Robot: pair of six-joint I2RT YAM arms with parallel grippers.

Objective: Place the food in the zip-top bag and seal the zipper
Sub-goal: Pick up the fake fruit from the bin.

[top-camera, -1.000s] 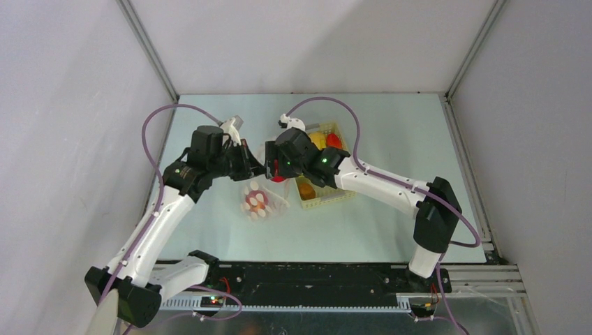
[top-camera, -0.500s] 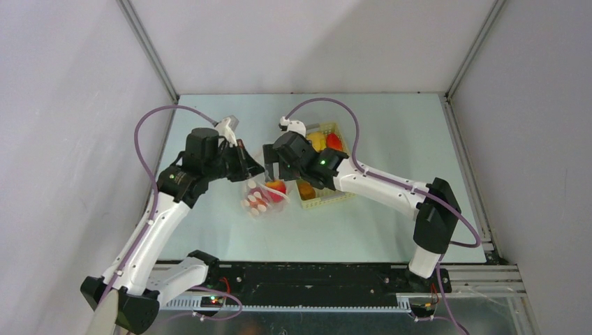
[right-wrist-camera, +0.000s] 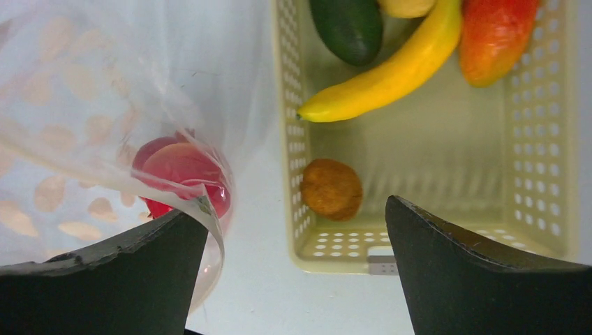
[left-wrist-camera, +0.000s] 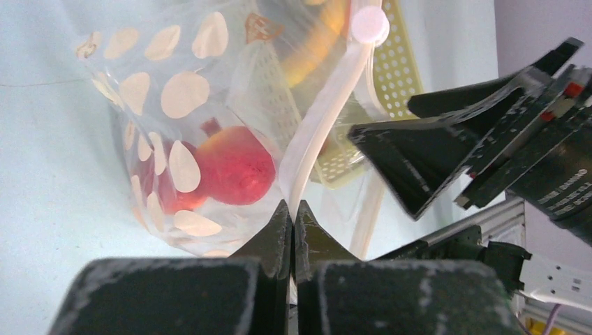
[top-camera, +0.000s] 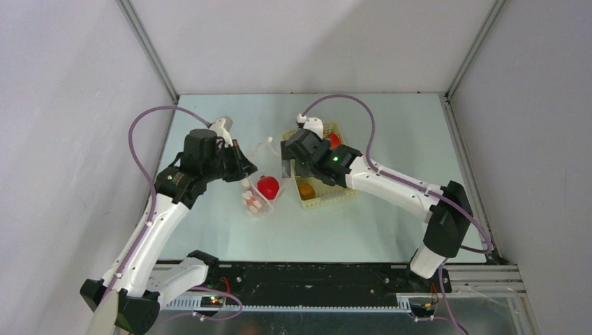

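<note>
My left gripper is shut on the white zipper of the clear dotted zip-top bag and holds its mouth up. A red round fruit lies inside the bag; it also shows in the top view. My right gripper is open and empty, over the gap between the bag and the basket. In the basket lie a yellow banana, a dark green piece, a red-orange piece and a brown-orange round piece.
The pale yellow perforated basket stands just right of the bag, near the table's middle. Only my left gripper is at the bag's mouth; the right one is off to its right. Grey walls enclose the table on three sides.
The red fruit left my right gripper and dropped into the bag. My right gripper opened and moved right toward the basket. My left arm shifted slightly, still holding the zipper.
</note>
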